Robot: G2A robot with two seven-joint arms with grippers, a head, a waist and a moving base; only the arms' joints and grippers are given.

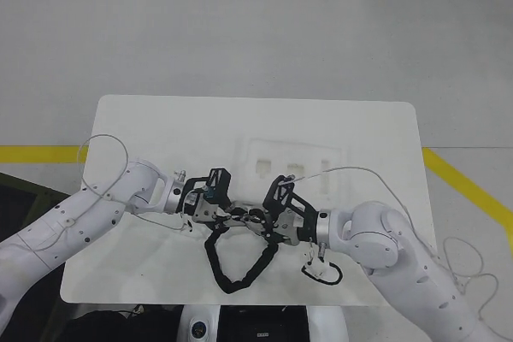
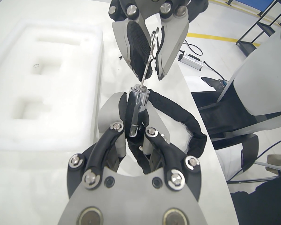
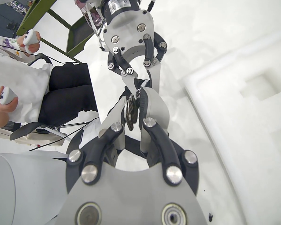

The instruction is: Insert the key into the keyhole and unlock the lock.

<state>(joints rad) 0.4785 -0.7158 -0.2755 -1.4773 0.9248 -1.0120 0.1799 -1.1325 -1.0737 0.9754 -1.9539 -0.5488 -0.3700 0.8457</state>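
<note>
At the table's front middle, my two grippers meet nose to nose. My left gripper point(image 1: 223, 217) point(image 2: 137, 103) is shut on the chrome lock cylinder point(image 2: 138, 105), whose keyhole end faces the other gripper. The lock's black sleeved chain point(image 1: 236, 267) point(image 2: 188, 124) hangs from it in a loop toward the table's front edge. My right gripper point(image 1: 262, 221) point(image 3: 136, 100) point(image 2: 151, 72) is shut on the small metal key point(image 2: 151, 51) point(image 3: 130, 111). The key's tip sits at the keyhole in the cylinder's top face; how deep it goes I cannot tell.
A white foam tray point(image 1: 295, 167) point(image 2: 44, 76) point(image 3: 243, 108) with rectangular pockets lies on the white table point(image 1: 368, 128) just behind the grippers. A thin black cable loop point(image 1: 321, 272) hangs under the right wrist near the front edge.
</note>
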